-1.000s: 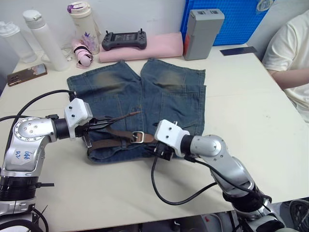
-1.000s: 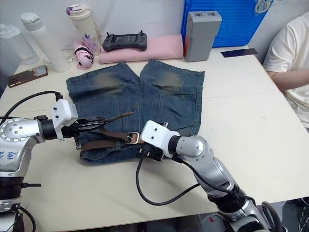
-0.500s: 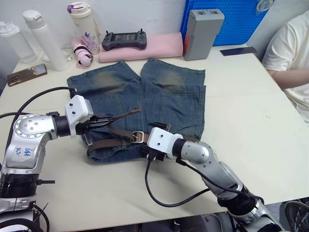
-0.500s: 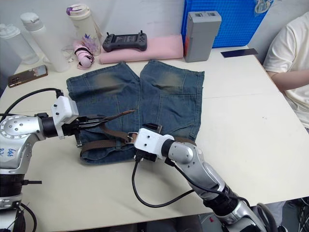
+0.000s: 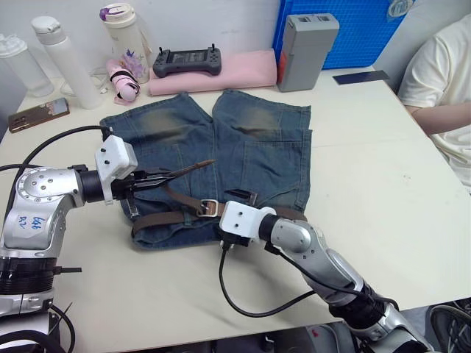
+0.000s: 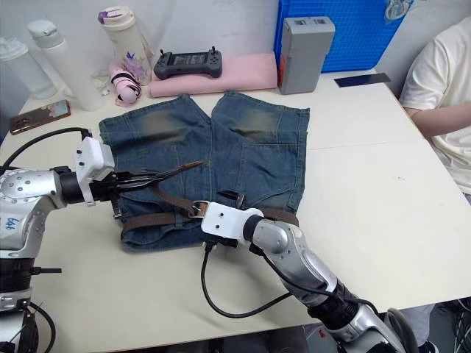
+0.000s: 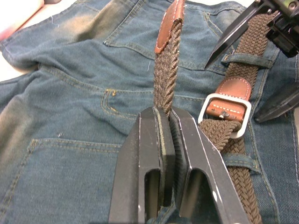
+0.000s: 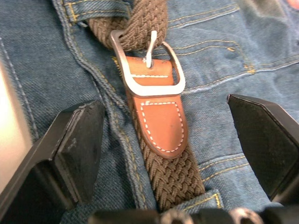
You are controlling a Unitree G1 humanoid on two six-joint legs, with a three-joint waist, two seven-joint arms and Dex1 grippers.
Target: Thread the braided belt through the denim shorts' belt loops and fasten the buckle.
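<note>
The braided belt (image 5: 173, 215) lies along the waistband of the denim shorts (image 5: 243, 147), at the edge of the shorts nearest you, and already runs under several belt loops (image 7: 243, 59). Its silver buckle (image 8: 147, 65) sits near the middle of the waistband, prong up over the woven strap.

Your left gripper (image 7: 163, 140) is pinching the belt's free end a little behind its brown leather tip (image 7: 169, 28), holding that tip raised above the left leg of the shorts. Your right gripper (image 8: 163, 135) is spread wide, one finger on each side of the buckle and its leather tab, touching neither.

The threading looks mostly done; fastening is the step in hand. Next you would likely steady the buckle with the right gripper and pull the strap tight through the frame.

Your left forearm carries a handwritten label that cannot be read. No brand shows on the belt or shorts.
</note>
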